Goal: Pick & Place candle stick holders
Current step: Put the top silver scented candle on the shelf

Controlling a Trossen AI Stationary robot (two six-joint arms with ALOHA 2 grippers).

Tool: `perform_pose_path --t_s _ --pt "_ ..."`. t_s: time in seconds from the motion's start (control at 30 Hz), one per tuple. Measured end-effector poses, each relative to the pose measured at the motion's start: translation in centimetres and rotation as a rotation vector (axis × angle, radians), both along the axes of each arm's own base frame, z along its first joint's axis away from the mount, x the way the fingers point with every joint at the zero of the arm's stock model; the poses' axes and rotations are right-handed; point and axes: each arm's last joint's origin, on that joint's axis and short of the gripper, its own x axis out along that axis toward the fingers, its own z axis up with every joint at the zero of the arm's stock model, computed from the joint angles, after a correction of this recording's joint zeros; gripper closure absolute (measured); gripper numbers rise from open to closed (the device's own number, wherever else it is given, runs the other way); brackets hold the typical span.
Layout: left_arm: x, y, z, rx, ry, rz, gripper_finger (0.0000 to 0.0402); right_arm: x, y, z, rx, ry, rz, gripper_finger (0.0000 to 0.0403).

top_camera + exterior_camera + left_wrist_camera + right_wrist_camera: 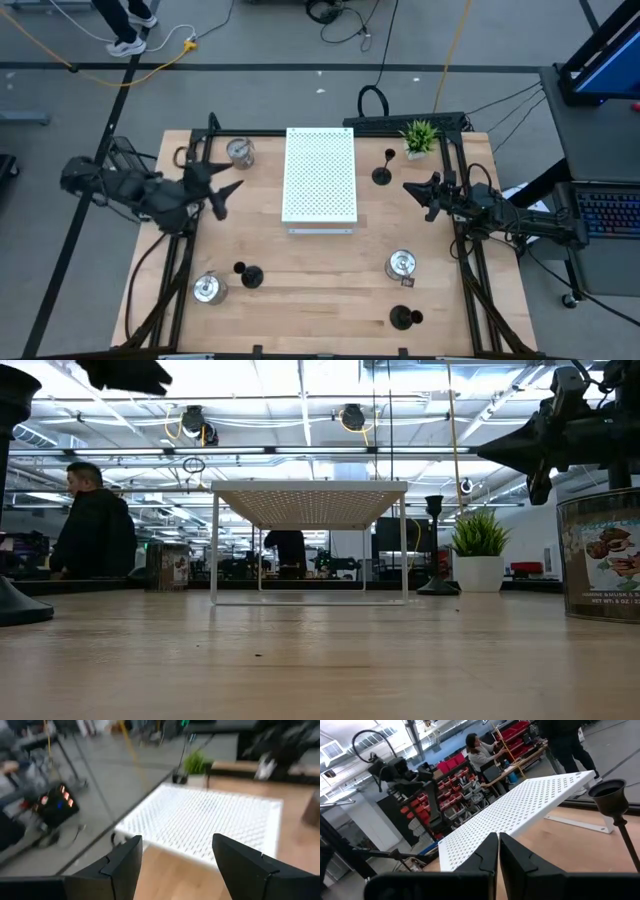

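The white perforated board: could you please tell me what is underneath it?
In the low view, the white perforated board stands raised on thin legs over bare wooden table; no holder shows beneath. From above, the board covers that spot.

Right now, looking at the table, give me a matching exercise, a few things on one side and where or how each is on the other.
Things:
1. white board
2. green plant
3. left gripper
4. right gripper

States or places:
A. shut, holding nothing
B. far right corner of the table
C. open, holding nothing
D. standing on legs mid-table

Pairs: 1-D, 2-B, 3-C, 4-A
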Motion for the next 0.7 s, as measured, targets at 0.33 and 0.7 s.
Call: perform_pose_path --t_s 0.33,0.7 --pt "1.0 6.2 -1.5 -0.209 0.137 0.313 0.0153 0.0 0.0 0.0 0.000 -0.001 0.000 0.0394" --pt "1.0 13.7 -2.9 -0.378 0.139 0.401 0.0153 0.0 0.0 0.0 0.000 -0.004 0.000 0.0394"
